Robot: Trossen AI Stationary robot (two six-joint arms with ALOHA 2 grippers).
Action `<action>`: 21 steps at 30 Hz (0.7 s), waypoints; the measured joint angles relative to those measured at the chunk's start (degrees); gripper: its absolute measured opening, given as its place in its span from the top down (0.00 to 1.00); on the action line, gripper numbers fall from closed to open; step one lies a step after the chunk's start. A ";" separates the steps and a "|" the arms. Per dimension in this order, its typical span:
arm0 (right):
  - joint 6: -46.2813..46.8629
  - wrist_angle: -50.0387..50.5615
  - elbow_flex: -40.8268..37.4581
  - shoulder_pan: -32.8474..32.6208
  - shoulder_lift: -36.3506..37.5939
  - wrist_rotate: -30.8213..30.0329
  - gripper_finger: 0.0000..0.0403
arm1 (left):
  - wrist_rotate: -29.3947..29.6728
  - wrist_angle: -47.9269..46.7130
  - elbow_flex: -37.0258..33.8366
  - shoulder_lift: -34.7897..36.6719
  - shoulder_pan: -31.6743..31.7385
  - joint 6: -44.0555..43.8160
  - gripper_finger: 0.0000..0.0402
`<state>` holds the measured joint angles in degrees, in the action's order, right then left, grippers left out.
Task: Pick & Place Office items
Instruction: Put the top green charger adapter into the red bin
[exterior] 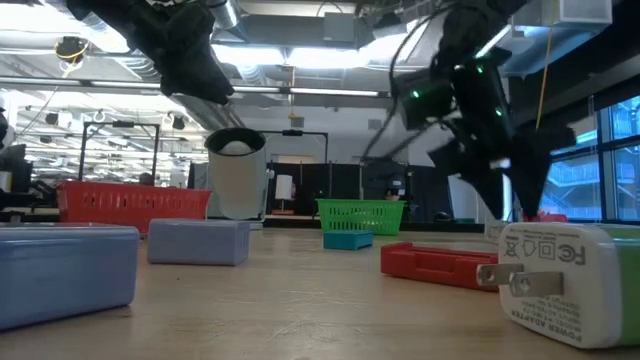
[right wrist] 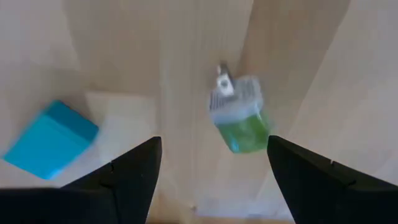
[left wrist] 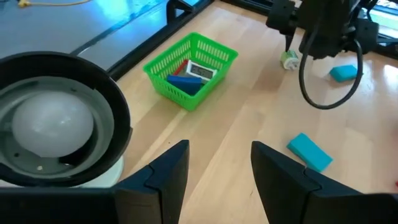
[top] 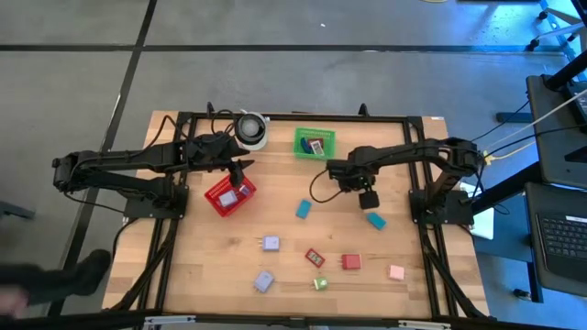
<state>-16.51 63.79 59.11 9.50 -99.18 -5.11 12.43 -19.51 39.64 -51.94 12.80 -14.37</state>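
Observation:
The office items lie scattered on the wooden table: teal blocks (top: 304, 209) (top: 375, 220), lavender ones (top: 271, 243), red ones (top: 350, 262), a pink one (top: 396, 272) and a green one (top: 320, 283). My right gripper (top: 368, 198) (right wrist: 214, 140) points down, open, over a green-and-white plug piece (right wrist: 239, 115) that lies flat on the table; its fingers stand on either side without touching. A teal block (right wrist: 50, 140) lies beside it. My left gripper (top: 240, 172) (left wrist: 219, 149) hangs open above the red mesh basket (top: 229, 194), nothing between its fingers.
A green basket (top: 315, 143) (left wrist: 189, 68) at the far edge holds a blue and a white piece. A white cylinder with a black rim (top: 252, 128) (left wrist: 53, 118) stands at the far edge, close to my left gripper. The red basket holds a lavender piece.

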 joint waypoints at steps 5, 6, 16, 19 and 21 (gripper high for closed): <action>-0.55 -7.77 -5.01 0.30 0.00 -4.59 0.27 | 2.16 0.01 0.00 -0.02 0.00 0.09 0.58; -0.57 -9.12 -5.81 0.30 -0.01 -4.87 0.27 | 2.61 0.02 0.00 0.00 0.00 0.09 0.58; 2.65 -10.69 -7.58 0.26 0.29 -4.68 0.35 | 3.36 0.03 0.00 -0.02 0.00 0.11 0.58; 4.36 -10.60 -7.63 0.26 0.24 -3.76 0.45 | 3.36 0.04 0.00 0.00 0.00 0.11 0.58; 6.29 -10.49 -7.65 0.26 0.24 -2.79 0.54 | 3.35 0.02 0.00 -0.01 0.00 0.11 0.58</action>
<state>-10.22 53.30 51.46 9.76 -98.94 -7.90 15.78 -19.49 39.64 -51.95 12.80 -14.26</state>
